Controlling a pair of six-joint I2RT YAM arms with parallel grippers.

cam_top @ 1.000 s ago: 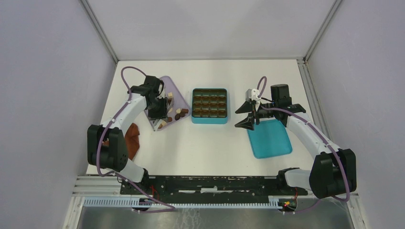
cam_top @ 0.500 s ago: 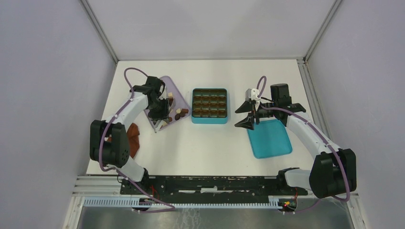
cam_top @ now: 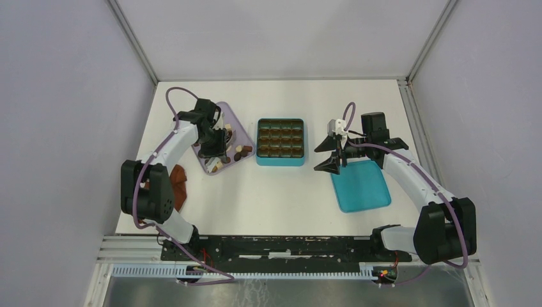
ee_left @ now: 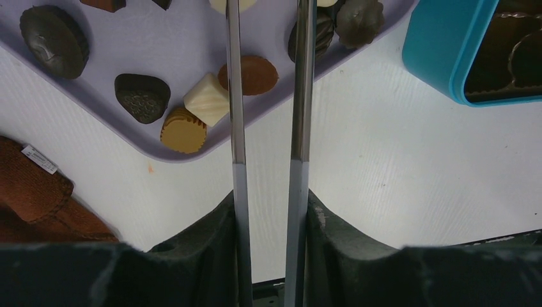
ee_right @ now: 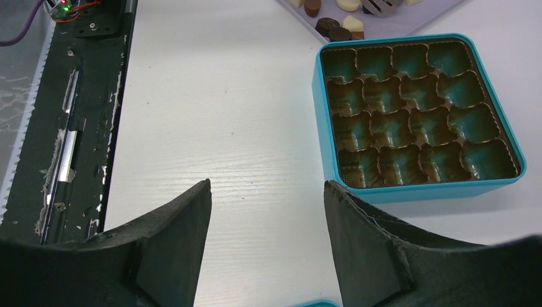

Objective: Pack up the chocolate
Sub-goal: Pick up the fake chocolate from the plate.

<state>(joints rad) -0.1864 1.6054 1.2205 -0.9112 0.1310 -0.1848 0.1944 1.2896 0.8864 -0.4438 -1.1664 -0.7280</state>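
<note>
Left arm's elbow has swung inward and the left pincer point(ee_left: 266, 19) sits a touch further over the tray than a second ago. Right arm hasn't moved.

Inventory, big to small:
- white desk point(cam_top: 275, 198): 1
- flat teal plastic lid point(cam_top: 361, 185): 1, under the right arm
- square teal box point(ee_right: 415, 190): 1, with 16 moulded cells in a 4-by-4 grid, all empty
- lilac plastic tray point(ee_left: 160, 51): 1, left of the box, not touching it
- reddish-brown cloth point(cam_top: 179, 185): 1, near the tray's near-left edge, apart from it
- chocolate pieces point(ee_left: 142, 96): all on the tray, none in the box. Left wrist view shows 7 whole plus 4 cut by the top edge, so at least 11.

Pincers:
- left pincer: thin metal blades stand narrowly apart with the tips out of frame. Can't tell if they hold a piece.
- right pincer point(ee_right: 267, 192): spread wide, empty, hovering over bare desk beside the box.

Step in hand, my read, is picking one piece off the tray.
- Straddle a single piece and close on its flat sides.
- The cream block point(ee_left: 208, 99) touches the tan cup point(ee_left: 183, 130) and sits just beside the brown oval point(ee_left: 250, 73), so that cluster will likely drag.
- Take a loner first.
- Lift straight up, then seat it low in a cell before releasing.
</note>
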